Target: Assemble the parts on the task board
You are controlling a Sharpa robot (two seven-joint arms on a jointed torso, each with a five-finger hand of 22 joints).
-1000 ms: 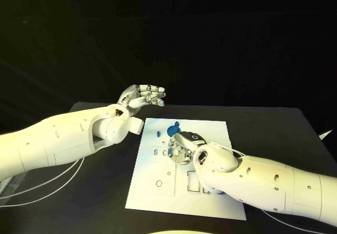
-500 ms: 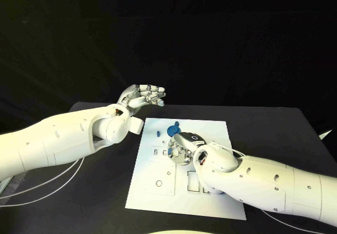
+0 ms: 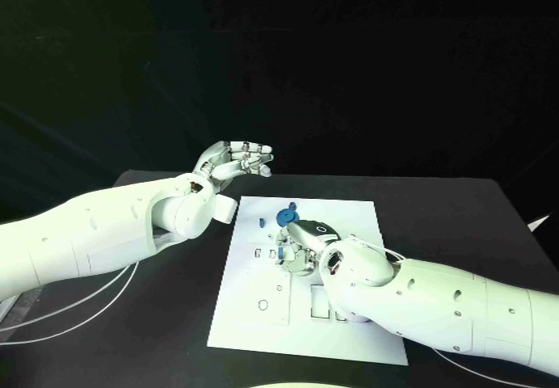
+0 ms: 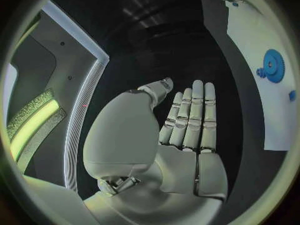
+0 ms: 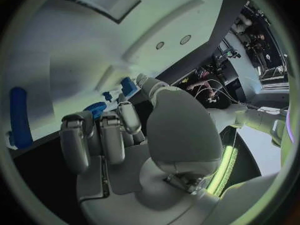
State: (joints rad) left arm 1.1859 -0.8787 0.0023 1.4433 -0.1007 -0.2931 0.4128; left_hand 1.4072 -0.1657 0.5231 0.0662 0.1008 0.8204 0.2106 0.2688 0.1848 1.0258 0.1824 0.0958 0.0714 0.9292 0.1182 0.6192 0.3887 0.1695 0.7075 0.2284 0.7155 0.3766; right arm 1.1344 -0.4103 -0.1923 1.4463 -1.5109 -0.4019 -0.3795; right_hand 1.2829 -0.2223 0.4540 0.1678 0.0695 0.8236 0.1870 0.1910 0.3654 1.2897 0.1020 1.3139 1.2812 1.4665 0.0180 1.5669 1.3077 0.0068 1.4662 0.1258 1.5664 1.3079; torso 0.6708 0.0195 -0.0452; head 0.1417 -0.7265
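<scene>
The white task board (image 3: 350, 339) lies mid-table. A blue gear (image 3: 285, 217) sits near its far edge, with a small blue piece (image 3: 263, 220) beside it; the left wrist view also shows the gear (image 4: 272, 63). My right hand (image 3: 303, 242) is low over the board just in front of the gear, fingers curled down. Its thumb and a finger pinch a small blue part (image 5: 128, 86) (image 3: 276, 253) above the board. A long blue piece (image 5: 19, 117) lies off to one side of that hand. My left hand (image 3: 239, 162) (image 4: 187, 125) hangs raised beyond the board's far left corner, fingers straight, holding nothing.
The board carries several slots and holes (image 3: 263, 305) in its near half. Black table (image 3: 466, 218) surrounds it on both sides. White cables (image 3: 70, 319) trail under my left arm.
</scene>
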